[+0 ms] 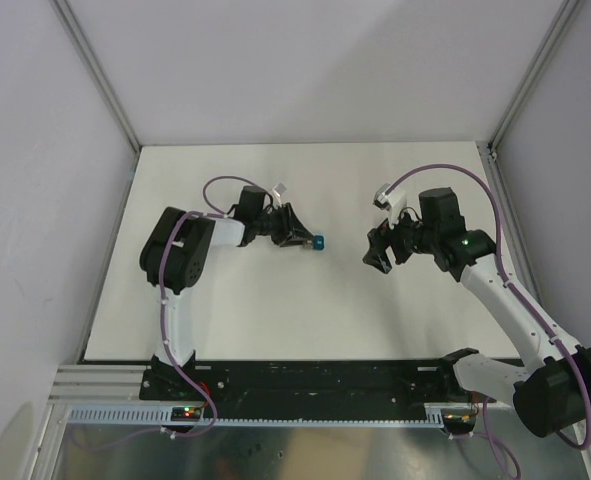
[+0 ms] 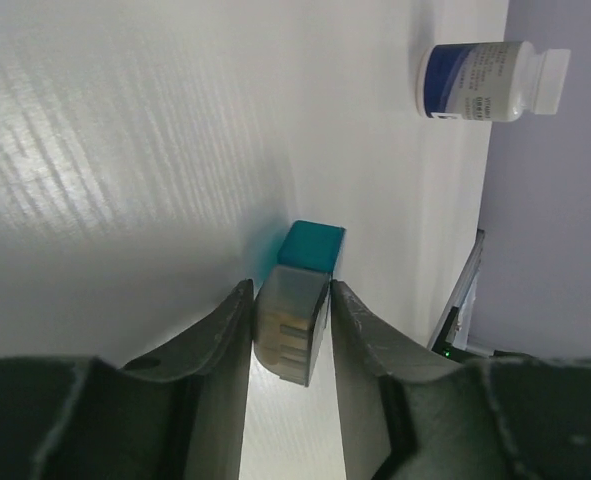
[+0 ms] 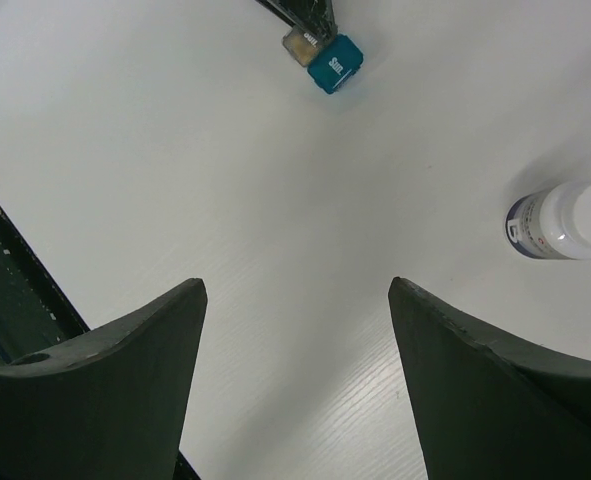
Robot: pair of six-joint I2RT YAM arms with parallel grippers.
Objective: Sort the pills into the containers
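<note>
Teal-and-grey containers [image 2: 303, 272] sit on the table [image 1: 275, 310], the grey half clamped by the left gripper [image 2: 290, 300]; the teal half seems to read "Sun" in white. The right gripper [image 3: 295, 290] gapes wide, holding nothing. Print on the bottle [image 3: 565, 220] is too small to read.

White table [image 1: 275, 320], joined teal-and-grey containers [image 3: 325, 55] near its middle, white capped bottle [image 3: 565, 222] upright, well apart

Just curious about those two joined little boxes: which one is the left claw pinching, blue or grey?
The grey compartment, held between the fingers of the left gripper; the teal-blue compartment pokes out beyond them, free.
</note>
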